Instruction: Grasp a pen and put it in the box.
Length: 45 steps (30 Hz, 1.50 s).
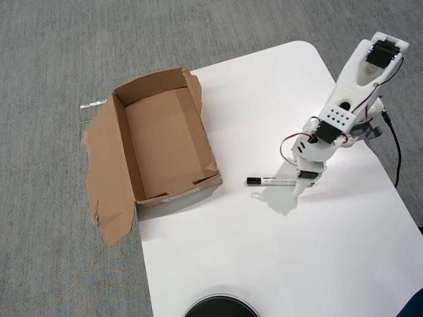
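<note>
The pen (269, 179), white with a black cap at its left end, lies level on the white table (264, 264), just right of the box. My gripper (301, 182) comes down from the upper right and is still part open at the pen's right end. A faint shadow lies a little below the pen, which rests on the table, not yet held. The brown cardboard box (112, 142) stands open and empty at the table's left edge, with its long torn flap splayed out to the left over the carpet.
The white arm (357, 86) reaches in from the upper right, with a black cable (395, 148) hanging beside it. A dark round object (220, 308) sits at the bottom edge. Grey carpet (53, 53) surrounds the table.
</note>
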Motion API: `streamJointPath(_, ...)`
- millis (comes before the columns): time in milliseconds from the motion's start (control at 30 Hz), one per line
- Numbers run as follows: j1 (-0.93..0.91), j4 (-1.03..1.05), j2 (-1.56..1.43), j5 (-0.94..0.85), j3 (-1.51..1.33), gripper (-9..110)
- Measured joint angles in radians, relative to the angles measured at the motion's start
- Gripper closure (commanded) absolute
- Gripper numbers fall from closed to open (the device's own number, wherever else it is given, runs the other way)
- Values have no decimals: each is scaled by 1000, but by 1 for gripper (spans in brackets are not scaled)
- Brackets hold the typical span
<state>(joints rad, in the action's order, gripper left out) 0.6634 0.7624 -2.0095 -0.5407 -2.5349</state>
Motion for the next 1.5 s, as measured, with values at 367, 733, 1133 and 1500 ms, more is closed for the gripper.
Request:
streamJointPath(367,-8,3,51,0,3,81)
streamJointPath(733,-9,86,55,-2,11,81)
streamJointPath(1133,-35,137,55,3,14,82)
streamJointPath(1500,-37,137,55,3,14,82)
